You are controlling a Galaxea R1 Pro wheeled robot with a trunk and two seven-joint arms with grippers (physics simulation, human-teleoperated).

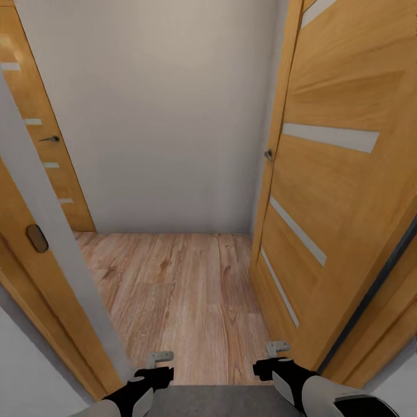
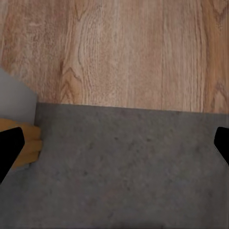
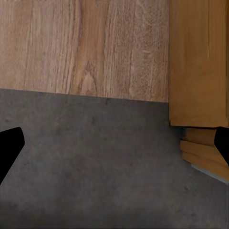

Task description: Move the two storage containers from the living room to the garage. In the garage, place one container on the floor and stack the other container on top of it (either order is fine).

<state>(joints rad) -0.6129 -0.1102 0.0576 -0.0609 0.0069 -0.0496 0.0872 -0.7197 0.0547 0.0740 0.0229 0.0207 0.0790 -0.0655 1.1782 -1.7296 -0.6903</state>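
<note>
In the doorway between grey concrete floor (image 2: 124,167) and wood planks (image 1: 179,289), both grippers, left (image 1: 152,370) and right (image 1: 277,360), are spread empty with no container seen, and the near right door (image 1: 336,191) could catch the right arm.

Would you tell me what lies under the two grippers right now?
Under the left gripper and right gripper lies grey concrete floor, meeting light wood planks ahead. An open wooden door hides whatever is behind it.

Grey speckled floor (image 2: 124,167), light wood planks (image 1: 185,295), orange-brown door (image 1: 341,191)
</note>
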